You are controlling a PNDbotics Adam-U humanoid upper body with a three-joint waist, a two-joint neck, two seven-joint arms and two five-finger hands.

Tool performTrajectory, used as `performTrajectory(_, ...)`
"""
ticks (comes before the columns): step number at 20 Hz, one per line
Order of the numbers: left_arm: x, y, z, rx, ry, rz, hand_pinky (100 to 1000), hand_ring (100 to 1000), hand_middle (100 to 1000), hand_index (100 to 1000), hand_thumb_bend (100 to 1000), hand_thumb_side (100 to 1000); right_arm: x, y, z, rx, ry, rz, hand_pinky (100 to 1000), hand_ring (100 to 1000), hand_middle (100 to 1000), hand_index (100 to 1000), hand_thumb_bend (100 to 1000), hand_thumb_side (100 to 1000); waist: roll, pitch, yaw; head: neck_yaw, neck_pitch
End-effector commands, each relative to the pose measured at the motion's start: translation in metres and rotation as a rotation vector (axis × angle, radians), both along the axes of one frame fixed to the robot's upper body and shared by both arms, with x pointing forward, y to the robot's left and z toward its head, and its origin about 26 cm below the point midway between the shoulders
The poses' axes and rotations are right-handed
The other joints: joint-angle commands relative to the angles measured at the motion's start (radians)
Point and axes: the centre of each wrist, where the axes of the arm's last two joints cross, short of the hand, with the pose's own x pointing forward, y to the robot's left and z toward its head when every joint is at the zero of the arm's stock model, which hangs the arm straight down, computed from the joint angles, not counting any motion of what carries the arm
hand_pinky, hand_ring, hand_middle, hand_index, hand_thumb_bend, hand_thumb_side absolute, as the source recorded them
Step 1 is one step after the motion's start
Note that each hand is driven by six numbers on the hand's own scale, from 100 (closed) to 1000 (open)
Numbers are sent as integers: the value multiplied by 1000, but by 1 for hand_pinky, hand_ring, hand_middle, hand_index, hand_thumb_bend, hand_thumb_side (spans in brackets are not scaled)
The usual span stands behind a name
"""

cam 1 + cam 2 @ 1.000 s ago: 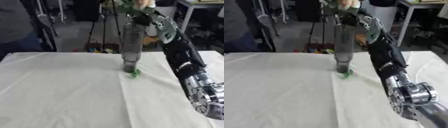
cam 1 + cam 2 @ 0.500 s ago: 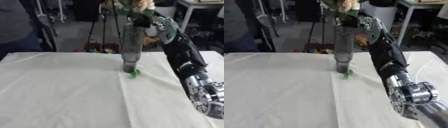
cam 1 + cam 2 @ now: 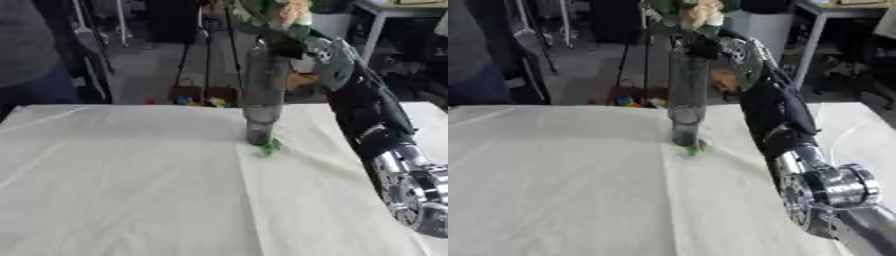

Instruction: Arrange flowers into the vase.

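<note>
Tall clear vase [image 3: 262,95], upright at far middle of bench [image 3: 122,190] covered in white cloth [image 3: 105,165]; pale peach-and-cream flowers [image 3: 284,12] with green leaves at vase mouth, stems inside; small green leaf scrap [image 3: 268,147] on cloth, touching vase foot on right. Right hand [image 3: 726,47] just right of vase top, at level of blooms, fingers curled round flower stems, arm [image 3: 376,125] running back along vase's right side to near corner. Left hand not visible.
</note>
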Motion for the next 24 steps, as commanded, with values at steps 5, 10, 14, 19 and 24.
performTrajectory(5, 0, 6, 9, 25, -25, 4, 608, 562, 686, 678, 637, 687, -3, -14, 15, -60, -24, -24, 1000, 1000, 972, 984, 100, 941, 3, -15, 0, 3, 2)
performTrajectory(10, 0, 6, 9, 26, -25, 4, 608, 562, 686, 678, 637, 687, -2, -15, 12, -61, -8, -30, 1000, 1000, 968, 981, 100, 969, 3, -14, -1, 4, 2)
performTrajectory(14, 0, 6, 9, 25, -24, 5, 608, 562, 687, 678, 637, 687, -2, -15, 13, -56, -9, -31, 1000, 1000, 966, 981, 100, 974, 2, -16, -2, 5, 2)
performTrajectory(19, 0, 6, 9, 24, -24, 6, 608, 563, 687, 678, 637, 687, -2, -14, 13, -54, -9, -25, 1000, 1000, 964, 981, 100, 980, 2, -17, -4, 6, 1)
performTrajectory(24, -1, 6, 8, 23, -23, 6, 608, 563, 687, 678, 637, 687, -2, -13, 12, -55, -8, -19, 1000, 1000, 964, 981, 100, 981, 2, -18, -8, 8, 1)
